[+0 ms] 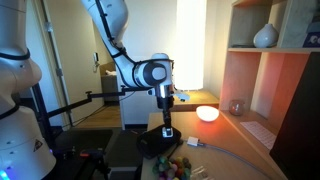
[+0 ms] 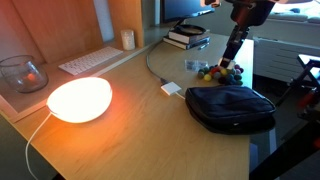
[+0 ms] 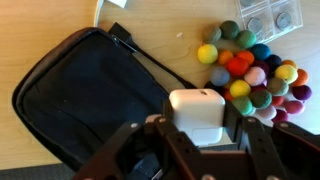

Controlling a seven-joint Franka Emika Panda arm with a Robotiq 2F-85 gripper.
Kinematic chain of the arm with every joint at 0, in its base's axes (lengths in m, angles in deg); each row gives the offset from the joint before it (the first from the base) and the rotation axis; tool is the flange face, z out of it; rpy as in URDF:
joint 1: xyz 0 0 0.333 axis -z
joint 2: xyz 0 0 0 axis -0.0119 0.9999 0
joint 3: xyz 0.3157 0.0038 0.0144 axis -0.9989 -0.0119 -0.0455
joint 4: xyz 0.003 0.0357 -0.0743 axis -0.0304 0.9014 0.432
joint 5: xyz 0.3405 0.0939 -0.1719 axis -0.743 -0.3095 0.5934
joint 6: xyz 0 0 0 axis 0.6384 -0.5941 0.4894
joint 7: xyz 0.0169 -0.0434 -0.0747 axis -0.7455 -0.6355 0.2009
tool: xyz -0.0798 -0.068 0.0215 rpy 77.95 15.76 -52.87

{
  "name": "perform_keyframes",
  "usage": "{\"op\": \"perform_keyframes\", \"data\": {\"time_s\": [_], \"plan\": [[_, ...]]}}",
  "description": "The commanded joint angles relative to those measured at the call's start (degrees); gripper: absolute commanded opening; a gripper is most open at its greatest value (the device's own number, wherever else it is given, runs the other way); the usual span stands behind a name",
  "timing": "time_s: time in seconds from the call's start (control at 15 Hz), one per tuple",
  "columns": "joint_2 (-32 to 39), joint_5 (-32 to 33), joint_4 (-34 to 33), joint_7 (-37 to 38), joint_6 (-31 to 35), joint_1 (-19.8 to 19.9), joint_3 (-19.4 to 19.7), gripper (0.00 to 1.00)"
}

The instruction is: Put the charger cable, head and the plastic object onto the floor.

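Wrist view, head apparently clamped between jaws

The head is white, the pouch black, the balls red, yellow, green and blue.

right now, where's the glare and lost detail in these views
In an exterior view the glowing lamp is blown out white and tints the tabletop orange. In an exterior view a bright panel at the back is overexposed, and the foreground is dim. In the wrist view the head is washed nearly white, and the black pouch shows little detail.
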Motion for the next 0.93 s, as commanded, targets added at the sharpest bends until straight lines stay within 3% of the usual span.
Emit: {"op": "perform_keyframes", "data": {"time_s": [0.0,0.13,0.2,0.87], "plan": [[-0.4,-1.2,0.2,-0.8,0.2,-1.8,1.7,0.52],[-0.4,-1.2,0.3,-0.9,0.2,-1.8,1.7,0.52],[0.7,-1.5,-0.6,-1.7,-0.2,-2.0,1.2,0.27],[3.4,0.3,-1.1,-12.7,-1.4,-10.4,-2.5,0.27]]}}
